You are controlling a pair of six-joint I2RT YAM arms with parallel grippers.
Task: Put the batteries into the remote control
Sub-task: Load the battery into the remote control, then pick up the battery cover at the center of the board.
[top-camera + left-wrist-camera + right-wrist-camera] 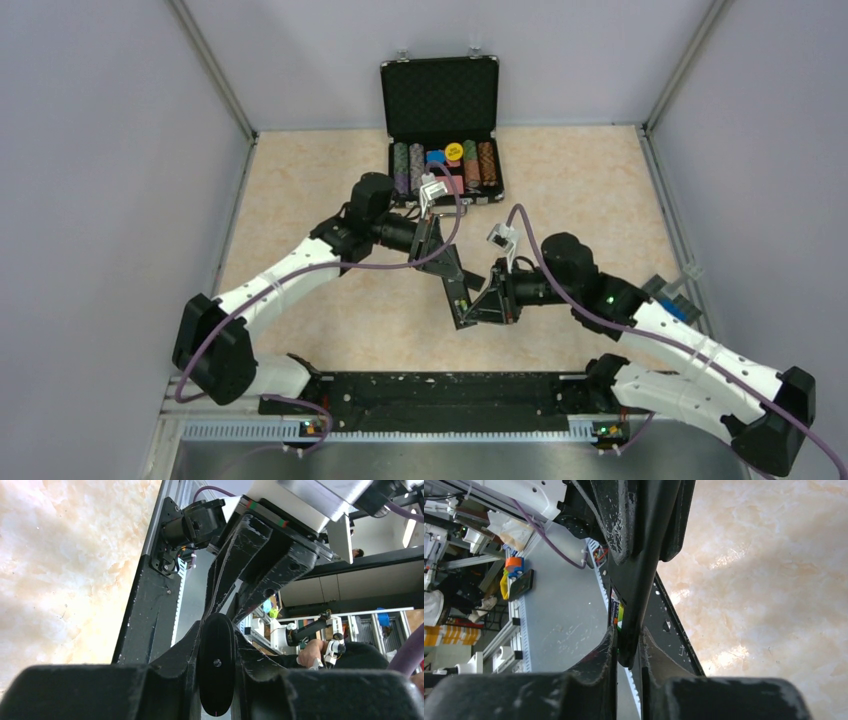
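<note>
The remote control (455, 285) is a slim black bar held above the table between both grippers, slanting from upper left to lower right. My left gripper (447, 268) is shut on its upper part; in the left wrist view the remote's rounded end (216, 670) is clamped between my fingers (216, 630). My right gripper (478, 305) is shut on its lower end; in the right wrist view (628, 632) the remote (636, 580) stands edge-on between the fingers. A green battery (620, 614) shows against the remote's left face, mostly hidden. I cannot tell if both batteries are there.
An open black case of coloured chips (443, 130) stands at the back centre. A black base rail (440, 395) runs along the near edge. A small blue-grey object (675, 295) lies at the right wall. Walls close in the left, right and back.
</note>
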